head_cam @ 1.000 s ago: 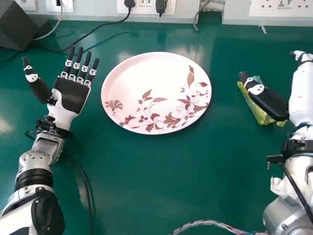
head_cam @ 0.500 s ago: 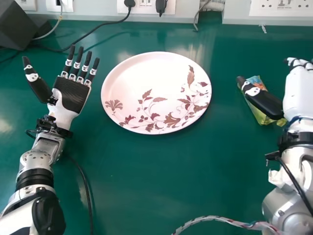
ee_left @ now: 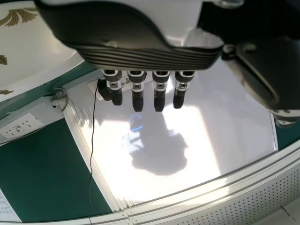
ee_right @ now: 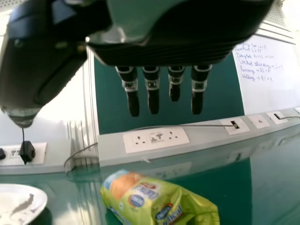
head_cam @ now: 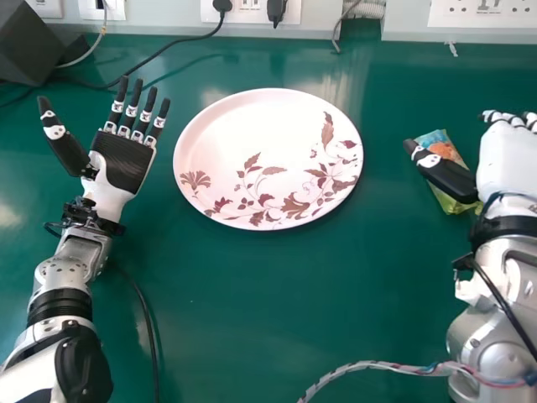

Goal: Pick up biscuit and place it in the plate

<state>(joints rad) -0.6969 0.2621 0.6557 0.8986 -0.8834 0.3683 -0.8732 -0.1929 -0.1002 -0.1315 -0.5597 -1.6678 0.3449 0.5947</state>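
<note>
Near the right side of the green table, the biscuit packet lies flat, a bit away from the plate. What has just changed is my right hand. It has moved a little way in, over toward the plate side, and it has turned a bit. My thumb has slid along with it, so now I can see more of the packet's top end than I could a moment ago. The packet looks like it has not moved at all, and the plate is right where it was.

My right fingers are straight, with small gaps between them, and they are not pinching anything. From my right wrist, I see the packet well apart from them. From my head, my thumb covers part of the packet, but I can't tell if it touches.

My left hand has not moved. It is palm up beside the plate, with its fingers spread wide.

So I think I am just lining up, and the picking up is not done. Next I should go down and put my fingers and thumb around the packet. If I push too soon, it could slide away
</note>
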